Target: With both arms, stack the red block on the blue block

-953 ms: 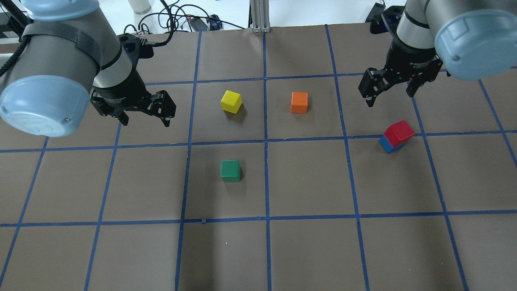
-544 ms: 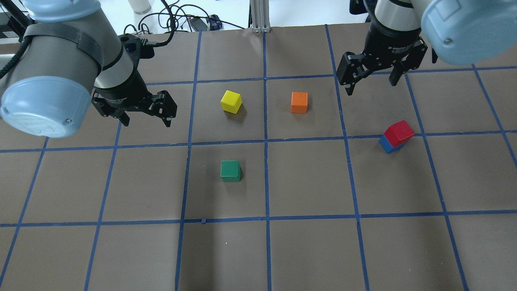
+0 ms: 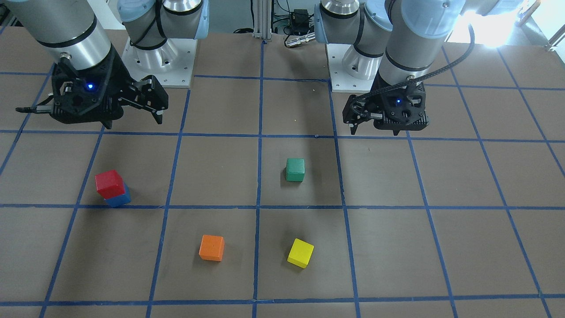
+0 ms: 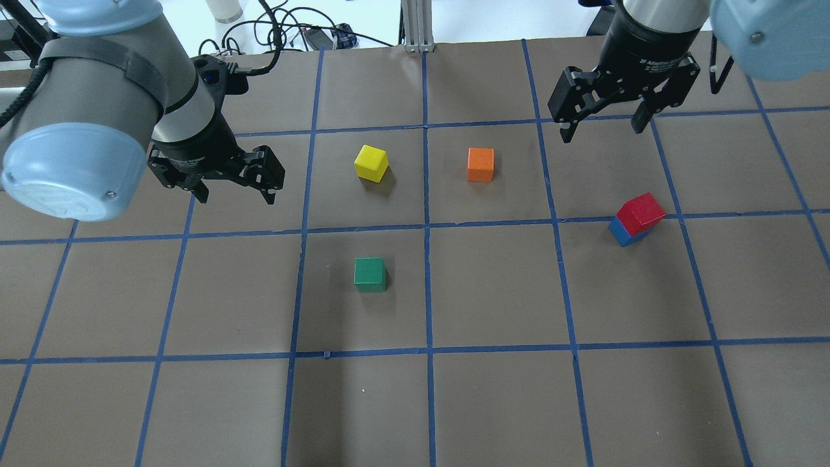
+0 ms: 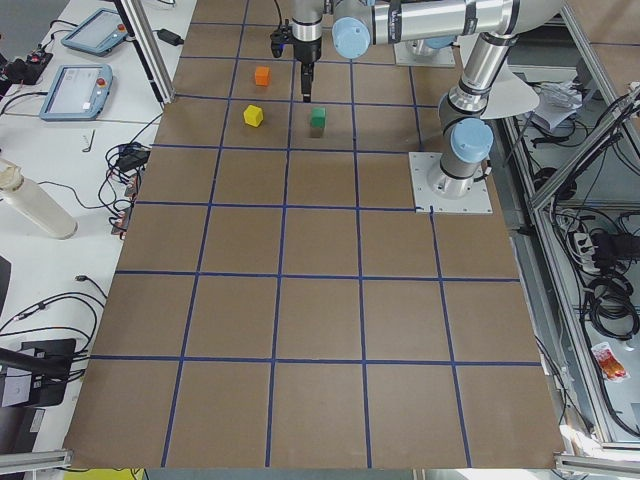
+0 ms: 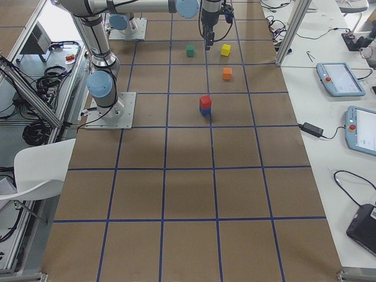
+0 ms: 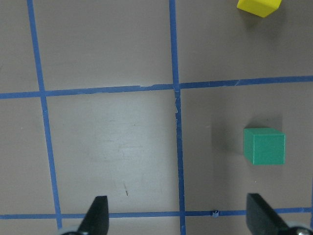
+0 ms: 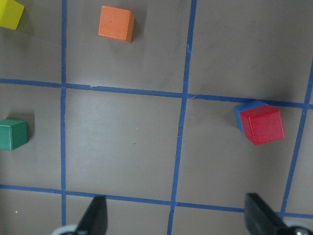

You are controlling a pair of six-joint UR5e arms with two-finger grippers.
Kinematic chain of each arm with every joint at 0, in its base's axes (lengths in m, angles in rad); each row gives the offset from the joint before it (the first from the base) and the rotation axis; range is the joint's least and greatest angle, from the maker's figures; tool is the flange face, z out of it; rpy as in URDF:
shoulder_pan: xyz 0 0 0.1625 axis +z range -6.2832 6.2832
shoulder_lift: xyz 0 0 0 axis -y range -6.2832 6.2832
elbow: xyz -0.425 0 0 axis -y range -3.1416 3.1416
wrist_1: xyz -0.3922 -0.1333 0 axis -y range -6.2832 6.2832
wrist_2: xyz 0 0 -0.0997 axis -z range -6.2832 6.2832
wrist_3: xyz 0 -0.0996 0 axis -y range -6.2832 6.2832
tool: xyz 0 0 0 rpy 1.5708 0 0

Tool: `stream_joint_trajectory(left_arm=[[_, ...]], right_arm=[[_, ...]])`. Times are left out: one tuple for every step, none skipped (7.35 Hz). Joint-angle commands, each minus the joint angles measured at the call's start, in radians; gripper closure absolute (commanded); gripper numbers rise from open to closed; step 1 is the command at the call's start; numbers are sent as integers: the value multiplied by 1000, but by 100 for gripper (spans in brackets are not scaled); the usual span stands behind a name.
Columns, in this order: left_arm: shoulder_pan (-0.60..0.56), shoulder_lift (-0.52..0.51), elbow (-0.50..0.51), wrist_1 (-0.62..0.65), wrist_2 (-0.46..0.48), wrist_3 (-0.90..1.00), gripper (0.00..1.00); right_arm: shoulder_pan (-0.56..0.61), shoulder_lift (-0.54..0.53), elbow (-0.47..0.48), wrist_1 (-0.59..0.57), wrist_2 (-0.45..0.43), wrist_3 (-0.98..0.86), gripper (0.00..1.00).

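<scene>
red block (image 4: 640,212): sits on top of the blue block (image 4: 620,233), twisted slightly so one blue corner shows beyond it. the stack stands on the robot's right side of the table (image 4: 493,292).

handling, as judged: both cubes look light, rigid and matte, neither fragile nor slippery. if a regrasp is needed, take the red block across two opposite flat side faces, square to them, above the blue block.

right gripper (image 4: 602,130): fingers spread wide, empty, touching nothing, well apart from the stack.

left gripper (image 4: 237,194): fingers spread wide, empty, clear of the green block (image 4: 370,274).
</scene>
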Motion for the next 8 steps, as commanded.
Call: stream_joint_trajectory(left_arm=[[0,2,0,0,0,1,0],[-1,2,0,0,0,1,0],[-1,2,0,0,-1,0,0],[-1,5,0,-2,-1,0,0],[-1,5,0,-2,0,0,0],[-1,5,0,-2,0,0,0],[-1,3,0,-2,0,0,0],[-1,2,-2,-2,-1,1,0]], right_arm=[[-3,-2,-16,6,-42,80,0],[-3,1,-16,-22,-43,84,0],[-3,1,-6,-84,-43,83,0],[-3,1,-6,-93,-41,84,0],[-3,1,-7,-90,-44,83,0],[-3,1,-4,-84,-44,81,0],[-3,1,-6,-80,-46,81,0],[-3,1,-4,-77,-46,83,0]])
